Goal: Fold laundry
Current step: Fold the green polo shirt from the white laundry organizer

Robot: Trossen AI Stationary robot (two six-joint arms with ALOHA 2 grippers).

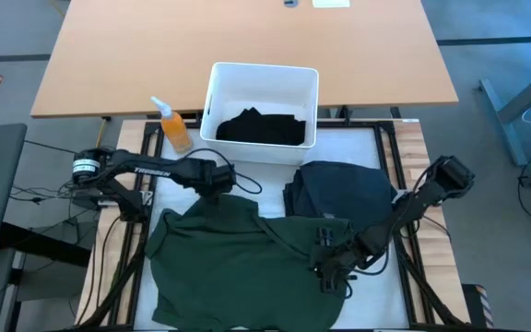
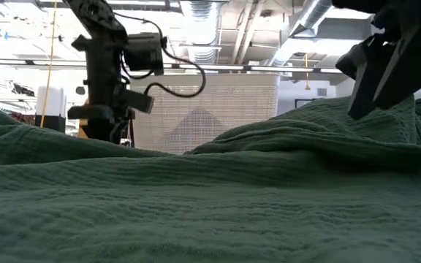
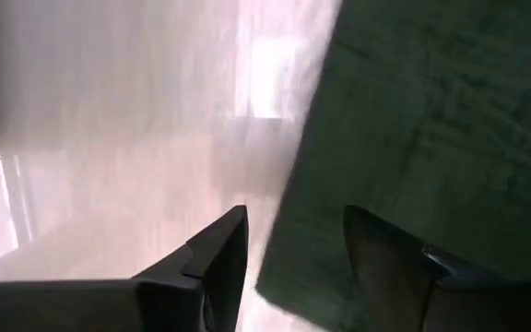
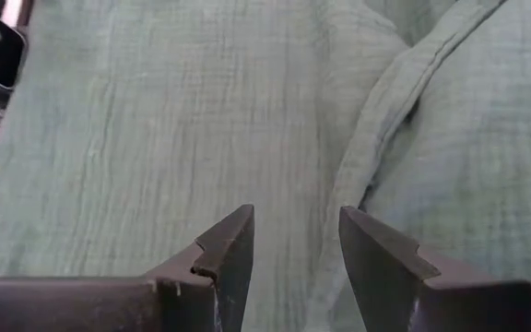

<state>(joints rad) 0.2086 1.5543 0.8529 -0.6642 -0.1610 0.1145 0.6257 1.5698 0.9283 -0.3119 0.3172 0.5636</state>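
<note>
A dark green garment [image 1: 233, 258] lies spread on the white tabletop near the front edge, and it fills the low view [image 2: 210, 197]. My left gripper [image 1: 218, 184] stands open above the garment's far edge [image 3: 293, 175], pointing steeply down; the edge runs below its two fingers [image 3: 293, 221]. My right gripper [image 1: 332, 266] is open over the garment's right part, above a seam or fold [image 4: 376, 120], and nothing lies between its fingers [image 4: 295, 217].
A white bin [image 1: 218, 92] at the table's far side holds a black garment [image 1: 261, 127]. A dark, folded garment [image 1: 344, 189] lies at the far right, next to the green one. An orange bottle [image 1: 173, 129] stands left of the bin.
</note>
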